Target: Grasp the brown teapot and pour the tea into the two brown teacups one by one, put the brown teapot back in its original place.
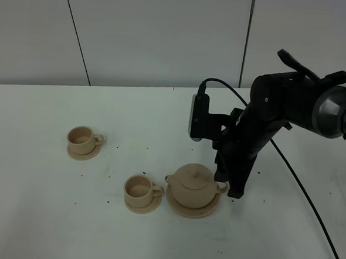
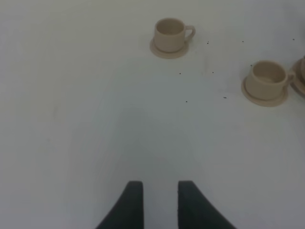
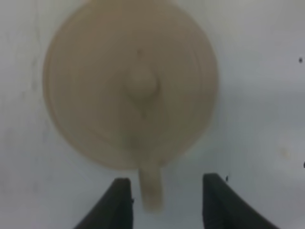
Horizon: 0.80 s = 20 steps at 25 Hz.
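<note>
The brown teapot stands upright with its lid on, on its wide saucer, the original place. From above, the teapot fills the right wrist view. Its loop handle lies between the spread fingers of my right gripper with a gap on each side. That right gripper hangs just right of the pot, open. One teacup sits on a saucer left of the teapot, the other teacup farther left and back. My left gripper hovers over bare table, fingers slightly apart, with both teacups ahead.
The white table carries a few small dark specks around the cups. A black cable trails from the right arm across the table's right side. A grey panelled wall rises behind the table.
</note>
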Motion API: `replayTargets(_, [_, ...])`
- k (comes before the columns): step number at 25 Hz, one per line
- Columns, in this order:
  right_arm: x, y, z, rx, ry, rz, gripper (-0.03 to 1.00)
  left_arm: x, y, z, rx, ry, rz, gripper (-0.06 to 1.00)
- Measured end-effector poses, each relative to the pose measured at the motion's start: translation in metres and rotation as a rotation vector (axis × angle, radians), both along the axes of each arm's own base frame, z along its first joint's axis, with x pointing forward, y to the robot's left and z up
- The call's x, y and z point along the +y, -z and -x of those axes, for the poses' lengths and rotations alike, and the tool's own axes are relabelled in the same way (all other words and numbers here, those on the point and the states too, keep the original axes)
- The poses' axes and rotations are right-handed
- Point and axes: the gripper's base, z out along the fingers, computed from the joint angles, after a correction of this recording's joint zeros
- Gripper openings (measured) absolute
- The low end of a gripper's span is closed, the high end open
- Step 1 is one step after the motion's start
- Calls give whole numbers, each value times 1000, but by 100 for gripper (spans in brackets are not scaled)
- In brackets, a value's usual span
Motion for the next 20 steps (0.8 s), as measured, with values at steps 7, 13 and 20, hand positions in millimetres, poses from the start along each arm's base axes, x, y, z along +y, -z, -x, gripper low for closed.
replayTargets(7, [-1,1,2,29,-4,11,30,0,0,0,0,1,-1,25])
replayTargets(13, [0,16,1,57,-4,30,30,0,0,0,0,0,0,25])
replayTargets(20, [1,18,-2,37,-3,25,30,0,0,0,0,0,0,25])
